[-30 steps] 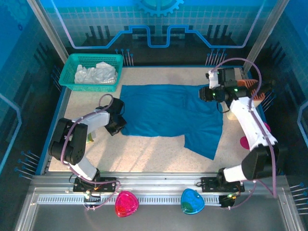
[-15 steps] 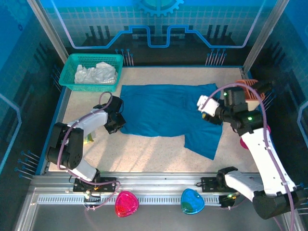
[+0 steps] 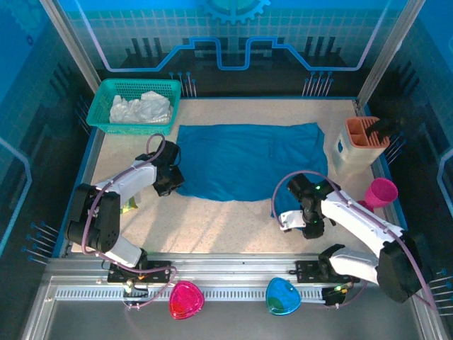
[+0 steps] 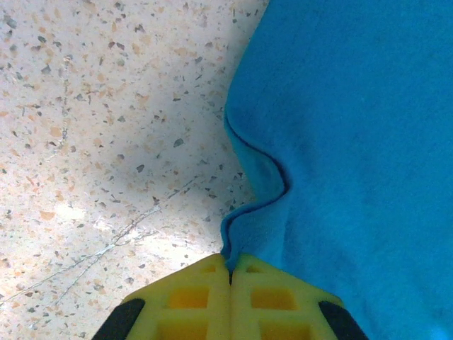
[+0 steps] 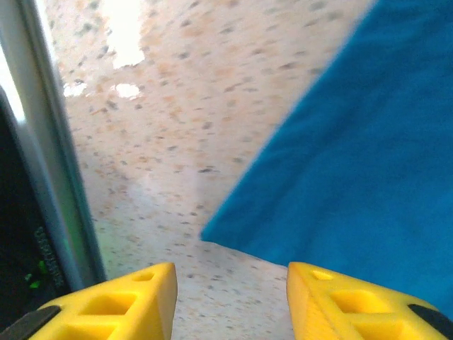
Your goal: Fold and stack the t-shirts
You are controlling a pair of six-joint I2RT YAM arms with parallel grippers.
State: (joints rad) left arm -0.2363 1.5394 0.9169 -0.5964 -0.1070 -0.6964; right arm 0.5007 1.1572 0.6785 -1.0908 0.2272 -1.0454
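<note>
A teal-blue t-shirt (image 3: 241,159) lies spread flat across the middle of the table. My left gripper (image 3: 170,183) sits at its left edge, and its yellow fingers (image 4: 191,297) are shut on a pinched fold of the hem of the shirt (image 4: 354,142). My right gripper (image 3: 304,221) hangs low over the shirt's near right flap. There it stands open, and the flap's pointed corner (image 5: 207,233) lies on the table just ahead of the gap between its fingers (image 5: 120,301). A white t-shirt (image 3: 141,108) lies crumpled in the green mesh basket (image 3: 106,124) at the far left.
An orange-topped white holder (image 3: 361,142) and a pink cup (image 3: 381,193) stand along the right edge. A yellow-green packet (image 3: 131,205) lies by the left arm. Pink (image 3: 185,297) and blue (image 3: 283,295) pieces sit on the near rail (image 5: 49,177).
My right arm has swung from the shirt's far right corner down to its near right flap, with its jaws now open. The left gripper has stayed put on the hem.
</note>
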